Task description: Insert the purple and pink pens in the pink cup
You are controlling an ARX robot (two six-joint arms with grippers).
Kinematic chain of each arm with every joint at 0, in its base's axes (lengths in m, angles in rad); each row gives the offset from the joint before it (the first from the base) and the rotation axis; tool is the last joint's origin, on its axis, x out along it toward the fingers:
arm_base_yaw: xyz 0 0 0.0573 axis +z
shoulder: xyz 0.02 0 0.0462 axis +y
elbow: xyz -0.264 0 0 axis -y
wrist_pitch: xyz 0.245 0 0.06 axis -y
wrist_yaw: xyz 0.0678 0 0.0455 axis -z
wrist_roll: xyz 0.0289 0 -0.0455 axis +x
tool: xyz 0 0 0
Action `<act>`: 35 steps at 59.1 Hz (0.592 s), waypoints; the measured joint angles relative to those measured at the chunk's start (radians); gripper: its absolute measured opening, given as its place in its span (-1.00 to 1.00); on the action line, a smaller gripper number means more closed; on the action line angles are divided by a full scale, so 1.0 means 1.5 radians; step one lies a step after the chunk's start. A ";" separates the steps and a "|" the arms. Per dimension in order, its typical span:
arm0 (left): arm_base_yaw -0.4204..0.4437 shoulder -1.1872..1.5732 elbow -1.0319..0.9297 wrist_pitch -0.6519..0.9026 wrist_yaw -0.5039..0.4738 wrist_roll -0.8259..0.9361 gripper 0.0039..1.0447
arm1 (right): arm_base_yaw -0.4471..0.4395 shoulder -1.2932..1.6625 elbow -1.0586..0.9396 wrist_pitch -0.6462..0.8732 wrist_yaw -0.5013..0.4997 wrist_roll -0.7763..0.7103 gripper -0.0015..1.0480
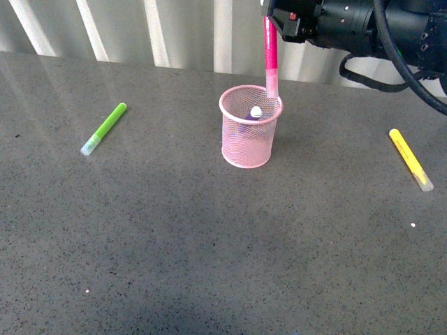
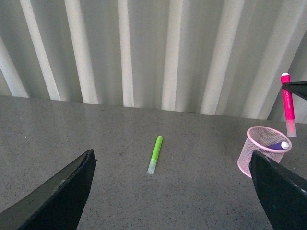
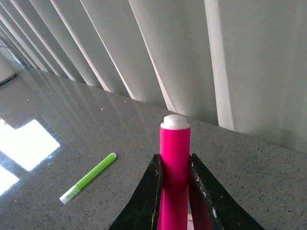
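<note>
The pink cup (image 1: 241,148) stands upright mid-table. The purple pen (image 1: 255,112) leans inside it, white end up. My right gripper (image 1: 278,17) is shut on the pink pen (image 1: 270,47) and holds it upright over the cup's far rim, clear cap down at rim level. In the right wrist view the fingers (image 3: 154,177) clamp the pink pen (image 3: 175,143). My left gripper (image 2: 171,158) is open and empty, well above the table; its view shows the cup (image 2: 249,149), the purple pen (image 2: 278,145) and the pink pen (image 2: 288,101) to one side.
A lime-green marker (image 1: 105,128) lies left of the cup, also in the left wrist view (image 2: 155,154) and the right wrist view (image 3: 88,184). A yellow marker (image 1: 411,159) lies at the right. Pleated white curtains hang behind the grey table.
</note>
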 joint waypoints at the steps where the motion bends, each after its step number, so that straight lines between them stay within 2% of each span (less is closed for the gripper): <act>1: 0.000 0.000 0.000 0.000 0.000 0.000 0.88 | 0.000 0.001 0.000 0.002 0.000 0.000 -0.79; 18: 0.000 0.000 0.000 0.000 0.000 0.000 0.88 | 0.002 0.056 0.006 0.056 0.000 0.006 -0.79; 35: 0.000 0.000 0.000 0.000 0.000 0.000 0.88 | 0.014 0.080 0.044 0.068 0.005 0.016 -0.79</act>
